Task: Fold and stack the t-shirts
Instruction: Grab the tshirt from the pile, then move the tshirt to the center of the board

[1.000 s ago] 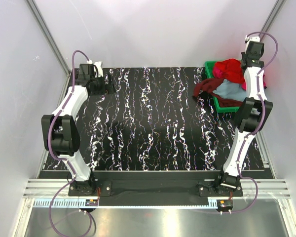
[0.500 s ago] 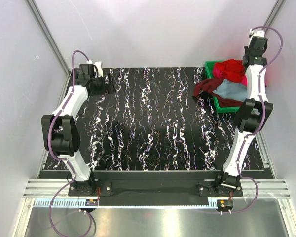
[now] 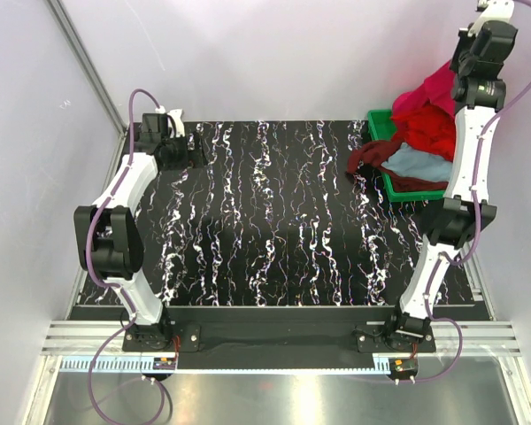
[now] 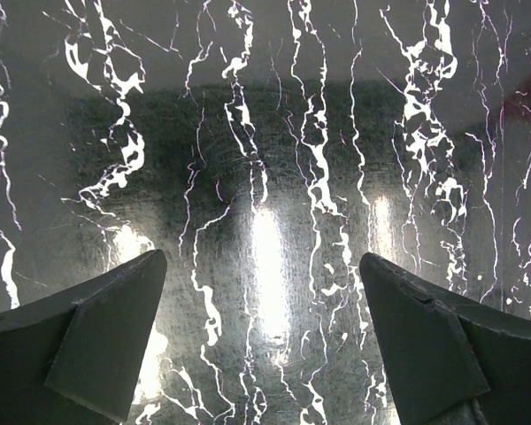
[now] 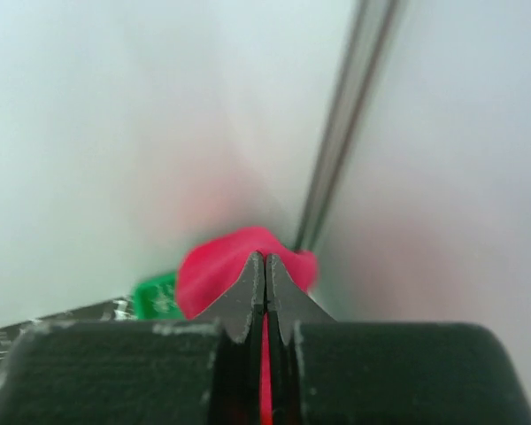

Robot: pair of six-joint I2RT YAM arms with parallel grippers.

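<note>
- right gripper (image 5: 265,266) clenched on the crimson-pink t-shirt (image 3: 435,88), held high above the green bin (image 3: 413,191);
- red t-shirt (image 3: 429,133), maroon t-shirt (image 3: 366,158) and blue-grey t-shirt (image 3: 412,163) heaped in that bin;
- left gripper (image 4: 258,266) spread wide, empty

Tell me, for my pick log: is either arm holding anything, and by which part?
Right jaws: shut on a fold of the crimson-pink t-shirt, which hangs over the green bin. Left jaws: open, empty.

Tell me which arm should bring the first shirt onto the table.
Right. The right gripper is shut on the crimson-pink t-shirt, lifted above the green bin; the left gripper hangs open and empty over the table.
</note>
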